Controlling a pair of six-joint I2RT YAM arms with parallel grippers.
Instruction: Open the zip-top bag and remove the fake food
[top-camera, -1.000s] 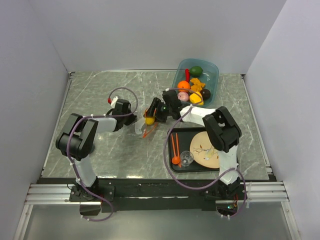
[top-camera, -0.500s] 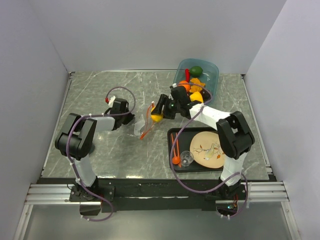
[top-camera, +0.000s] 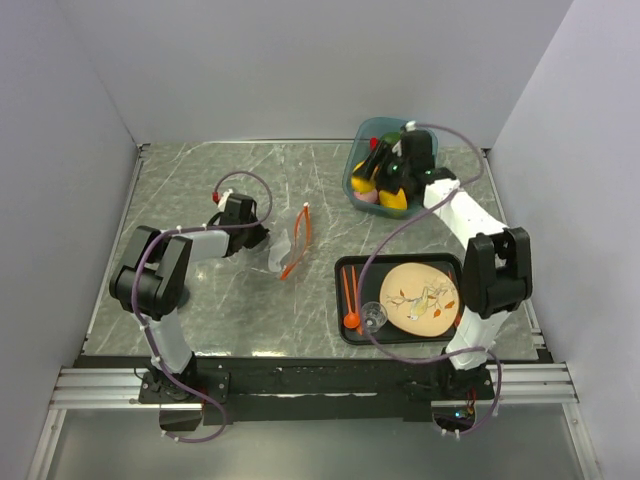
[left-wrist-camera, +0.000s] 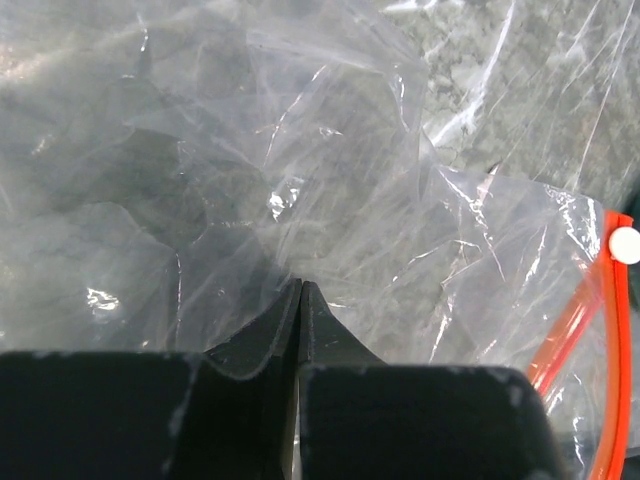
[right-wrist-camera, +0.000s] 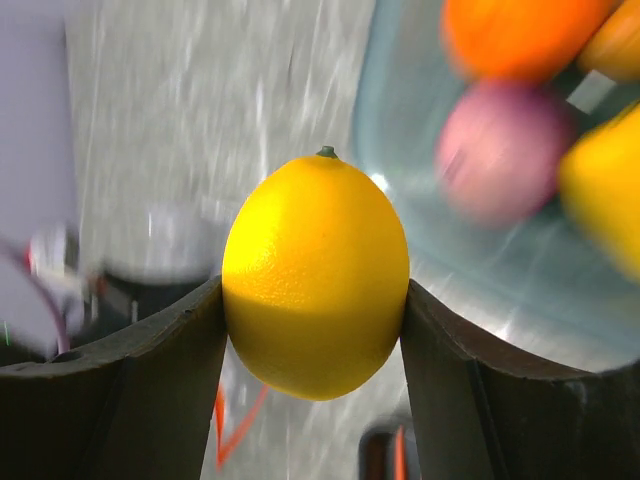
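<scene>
Blurred fake food (right-wrist-camera: 497, 150) in tub (right-wrist-camera: 480, 270)

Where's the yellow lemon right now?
The lemon is clamped in the right gripper, by the left rim of the blue tub, far right on the table, top view.

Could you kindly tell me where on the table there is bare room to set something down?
Bare marble: the far strip from the left wall to the blue tub, and the near patch between the left arm and the black tray, nearer than the zip-top bag. Crowded: the tub, full of fake food, and the tray.
</scene>
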